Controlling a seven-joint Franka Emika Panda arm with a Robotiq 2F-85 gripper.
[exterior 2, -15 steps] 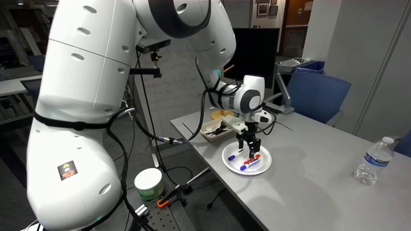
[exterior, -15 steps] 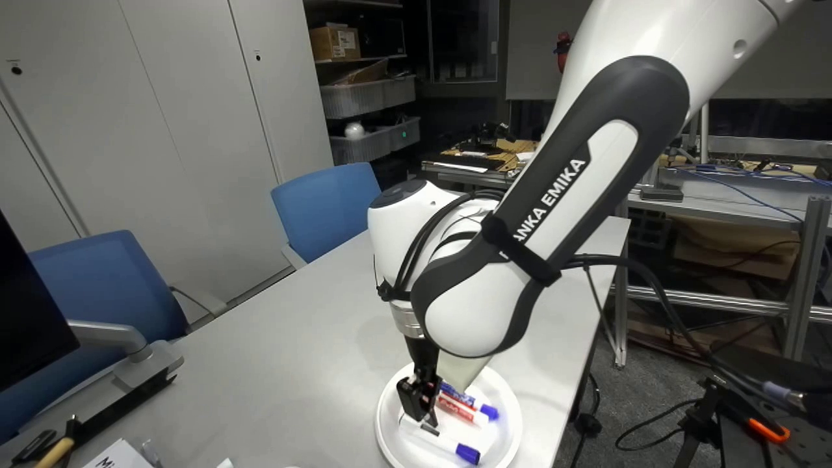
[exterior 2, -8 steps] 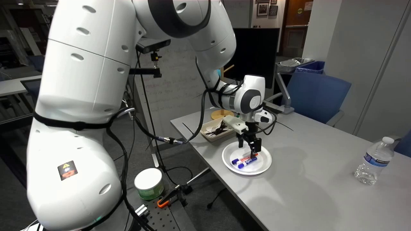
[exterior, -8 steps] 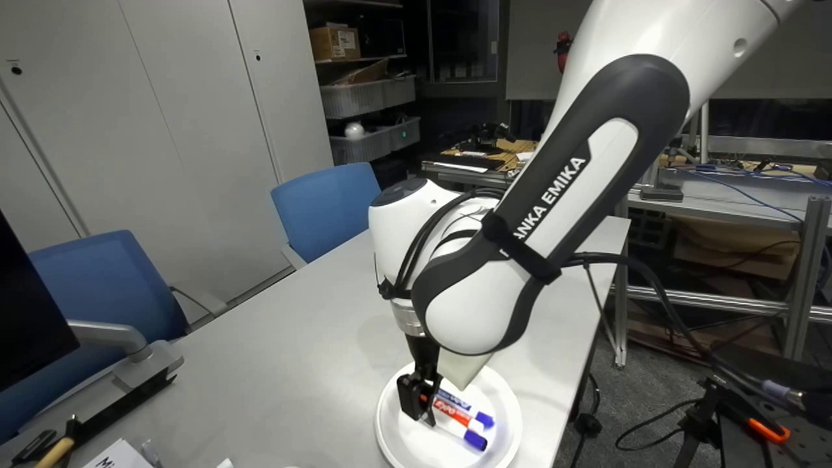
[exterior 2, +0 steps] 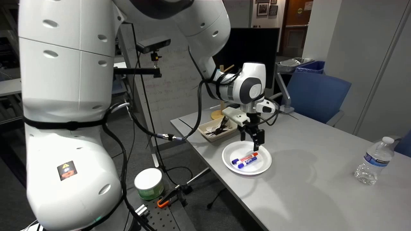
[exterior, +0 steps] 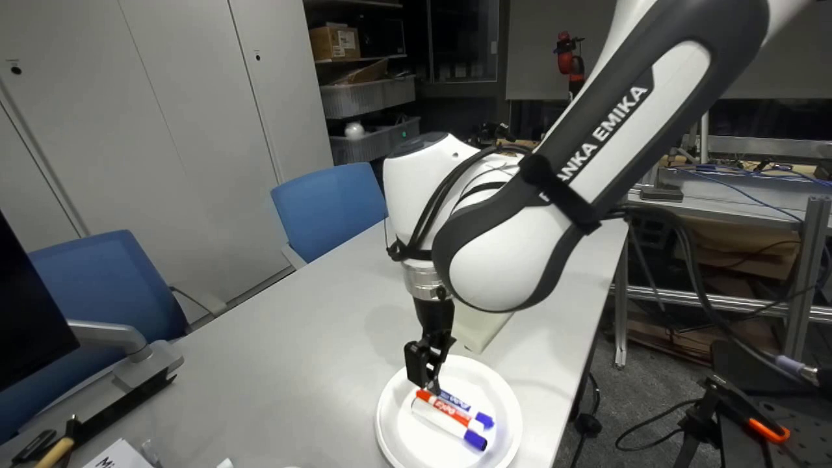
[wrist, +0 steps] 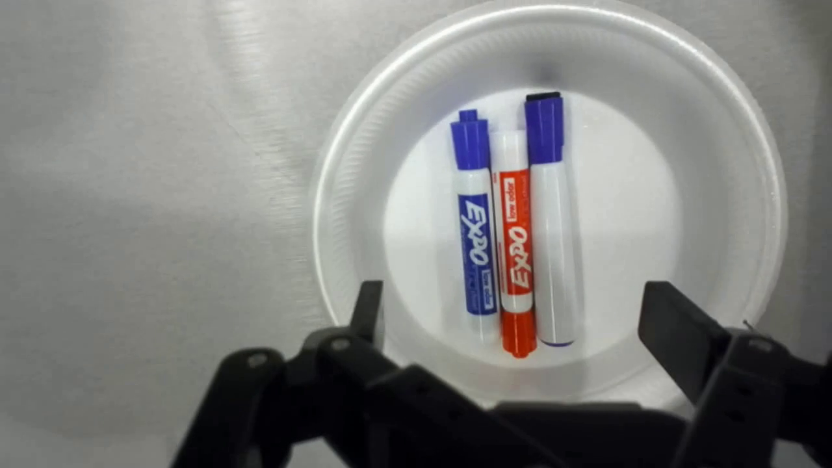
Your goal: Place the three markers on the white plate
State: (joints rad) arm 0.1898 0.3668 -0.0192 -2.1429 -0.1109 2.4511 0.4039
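The white plate (wrist: pixel 624 227) lies on the table and shows in both exterior views (exterior: pixel 416 445) (exterior 2: pixel 264 162). Three markers lie side by side on its bottom: a blue-labelled marker (wrist: pixel 478 247), a red-labelled marker (wrist: pixel 515 227) in the middle, and a plain white marker (wrist: pixel 552 247) with a blue cap. In an exterior view the red marker (exterior 2: pixel 248 157) partly hides the plain white one. My gripper (wrist: pixel 513 302) is open and empty. It hangs above the plate, clear of the markers, with its fingers wide apart on either side of them in the wrist view.
A beige tray (exterior 2: pixel 212 136) of utensils stands on the table behind the plate. A clear water bottle (exterior 2: pixel 372 163) stands at the right in that view. A white box (exterior: pixel 120 455) and a monitor arm (exterior: pixel 146 367) are on the table. The table edge runs close to the plate.
The plain white marker, apart at first, has moved against the other two. Half a second ago my gripper was down at the markers; now it has risen above them and is open.
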